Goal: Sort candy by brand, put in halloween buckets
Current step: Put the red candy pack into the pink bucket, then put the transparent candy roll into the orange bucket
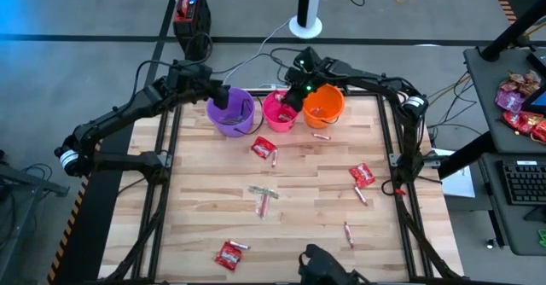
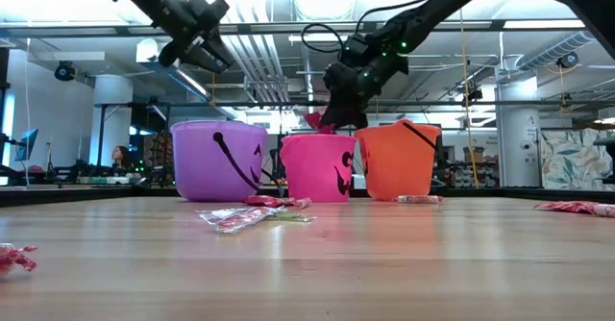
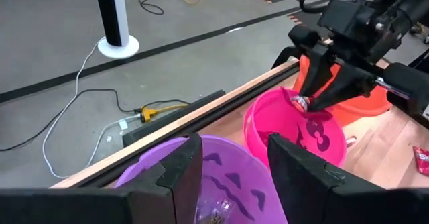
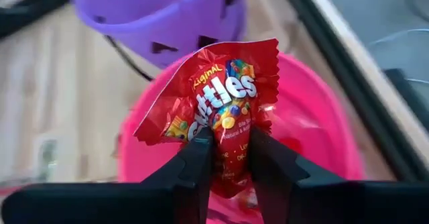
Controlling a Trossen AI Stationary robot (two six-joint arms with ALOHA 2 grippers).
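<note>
Three buckets stand in a row near the table's far edge: purple bucket (image 1: 231, 112), pink bucket (image 1: 279, 112), orange bucket (image 1: 323, 104). My right gripper (image 1: 293, 96) hovers over the pink bucket (image 4: 301, 127), shut on a red squarish candy packet (image 4: 218, 106). My left gripper (image 3: 228, 167) is open above the purple bucket (image 3: 221, 177). More candy lies on the table: red packets (image 1: 362, 175) (image 1: 229, 254) (image 1: 263, 148), thin pink-white sticks (image 1: 348, 233) (image 1: 322, 136), and a greenish stick (image 1: 264, 191). My right gripper pinches the red packet by its lower end (image 4: 228, 160) between the two fingers, coming from above over the pink bucket. The packet is lifted clear, its wide crimped end (image 4: 234, 53) fanning out beyond the fingertips above the bucket's opening.
A black box (image 1: 189, 3) and a white stand base (image 1: 305, 25) sit on the floor beyond the far edge. A side table at the right holds a heap of red and pink wrappers (image 1: 520, 101). The table's middle and near part hold only scattered candy.
</note>
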